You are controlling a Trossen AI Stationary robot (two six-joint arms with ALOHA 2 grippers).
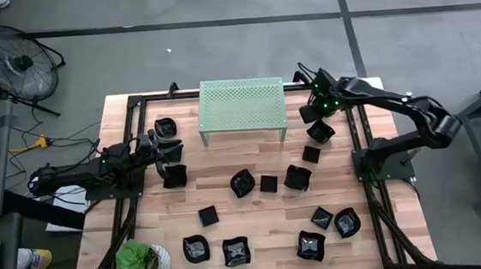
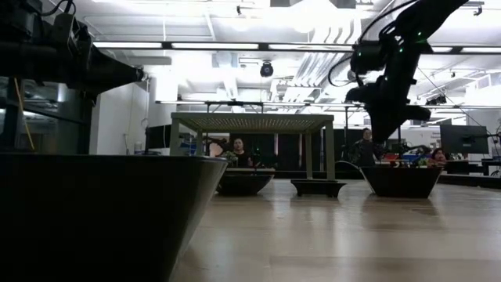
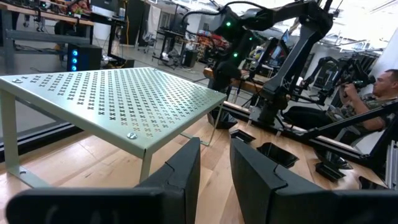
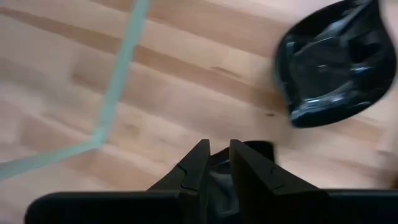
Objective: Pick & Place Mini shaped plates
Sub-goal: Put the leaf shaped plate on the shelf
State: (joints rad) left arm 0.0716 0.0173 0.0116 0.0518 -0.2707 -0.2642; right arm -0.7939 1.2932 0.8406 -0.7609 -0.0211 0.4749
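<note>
Several small glossy black plates [image 1: 243, 183] lie scattered on the wooden table, in front of and beside the pale green perforated shelf [image 1: 242, 104]. My right gripper [image 1: 311, 112] hangs off the shelf's right end, nearly shut and empty. A wavy-edged plate [image 4: 336, 62] lies on the table beside it. My left gripper [image 1: 162, 149] waits raised at the left between two plates [image 1: 165, 126] [image 1: 174, 174]. Its fingers [image 3: 186, 174] are slightly apart with nothing between them. My right gripper [image 4: 219, 163] has nothing between its two fingers, coming from above and pointing down. The low view shows the empty gripper [image 2: 389, 110] lifted clear of the table, above a plate [image 2: 399, 180].
The shelf [image 3: 118, 99] stands on thin legs at the far middle of the table. A potted plant [image 1: 143, 264] sits at the near left corner. More plates line the near edge [image 1: 236, 252]. Bare wood lies under and just before the shelf. People sit beyond the table [image 3: 373, 93].
</note>
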